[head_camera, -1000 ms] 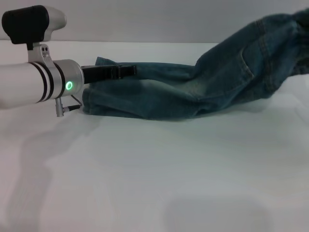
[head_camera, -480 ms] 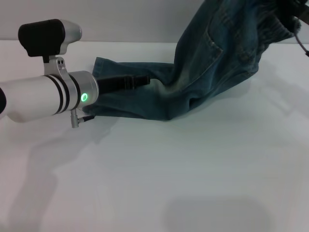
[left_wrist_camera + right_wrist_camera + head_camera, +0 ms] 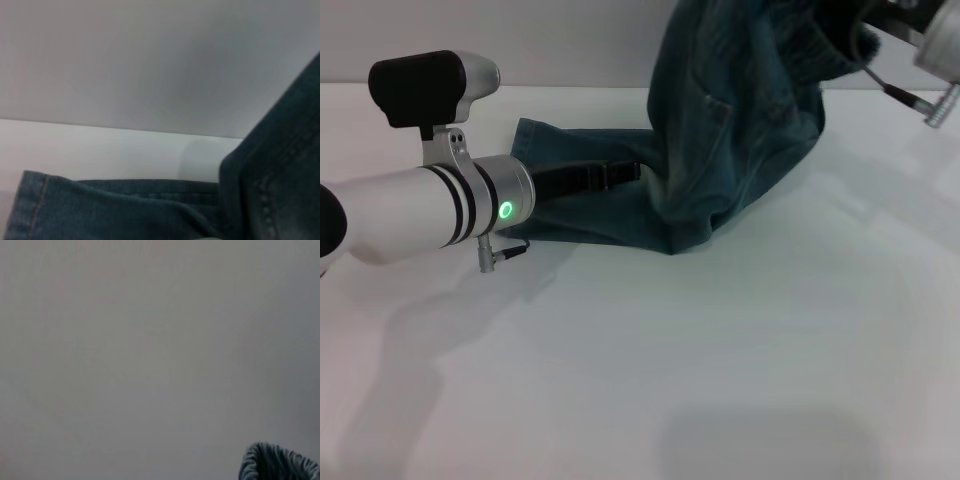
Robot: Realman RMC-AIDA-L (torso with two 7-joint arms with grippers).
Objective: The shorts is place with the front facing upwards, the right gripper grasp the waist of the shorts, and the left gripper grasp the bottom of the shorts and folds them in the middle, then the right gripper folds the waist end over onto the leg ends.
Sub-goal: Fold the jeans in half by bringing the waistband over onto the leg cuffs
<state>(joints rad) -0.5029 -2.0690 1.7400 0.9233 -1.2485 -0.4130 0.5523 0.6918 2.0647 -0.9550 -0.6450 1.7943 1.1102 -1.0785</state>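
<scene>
The blue-green denim shorts (image 3: 740, 130) lie folded lengthwise on the white table (image 3: 720, 350). Their leg ends (image 3: 527, 150) rest flat at the left, and one stitched hem (image 3: 32, 200) shows at the bottom left of the left wrist view. My left gripper (image 3: 628, 172) lies low across the leg part, pointing right, on top of the denim. My right gripper (image 3: 868, 18) is up at the top right edge, shut on the ruffled waist (image 3: 825, 45), which hangs lifted well above the table. A bit of the gathered waistband (image 3: 280, 462) shows in the right wrist view.
White tabletop spreads in front of the shorts and to their right. A grey wall (image 3: 570, 40) stands behind the table's far edge. The right arm's cable and connector (image 3: 940, 105) hang at the top right.
The right gripper has carried the waist end up and leftward, so the raised denim now stands steeply over the middle. The left gripper has slid a little to the right along the legs.
</scene>
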